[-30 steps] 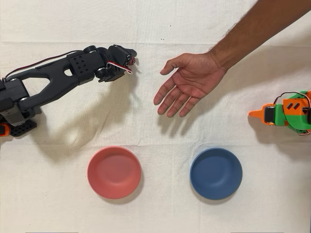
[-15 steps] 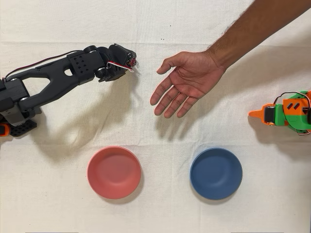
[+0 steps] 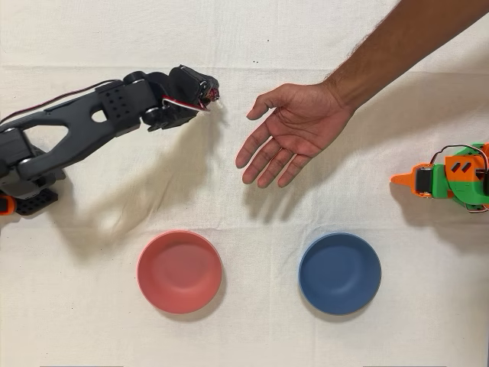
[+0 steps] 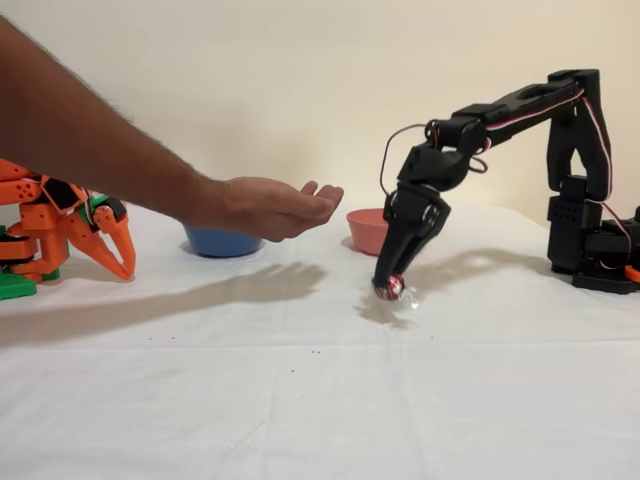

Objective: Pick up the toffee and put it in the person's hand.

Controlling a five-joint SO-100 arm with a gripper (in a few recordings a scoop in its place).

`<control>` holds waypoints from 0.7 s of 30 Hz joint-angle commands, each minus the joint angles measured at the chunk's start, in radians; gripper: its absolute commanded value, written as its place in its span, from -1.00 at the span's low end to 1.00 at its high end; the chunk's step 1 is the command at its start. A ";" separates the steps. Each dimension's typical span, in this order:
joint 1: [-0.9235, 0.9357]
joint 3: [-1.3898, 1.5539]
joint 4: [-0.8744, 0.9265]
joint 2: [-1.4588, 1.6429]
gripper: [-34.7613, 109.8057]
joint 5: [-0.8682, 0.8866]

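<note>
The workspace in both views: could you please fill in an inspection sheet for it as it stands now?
Surface: white cloth over the table, lightly creased, with a few tiny dark specks.
Job's things: toffee pinched at the tip of the black arm's fingers, low over the cloth; whether it touches the cloth cannot be told. Person's hand open, palm up, held above the cloth, apart from the toffee.
Clutter: red bowl and blue bowl, both empty.
Grippers: gripper shut on the toffee; orange arm idle.
Cables: red and white wires along the black arm, none snagged.
Surroundings: plain beige wall.
</note>
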 commanded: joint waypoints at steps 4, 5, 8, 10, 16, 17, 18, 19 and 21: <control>0.046 -0.043 0.058 0.265 -0.51 -0.018; 0.054 -0.041 0.072 0.285 -0.51 -0.018; 0.080 -0.032 0.104 0.345 -0.51 -0.021; 0.098 -0.029 0.123 0.382 -0.51 -0.025; 0.163 -0.109 0.183 0.433 -0.51 -0.044; 0.170 -0.132 0.184 0.431 -0.51 -0.051; 0.178 -0.158 0.184 0.426 -0.51 -0.055; 0.184 -0.183 0.184 0.419 -0.51 -0.058; 0.196 -0.232 0.184 0.399 -0.52 -0.064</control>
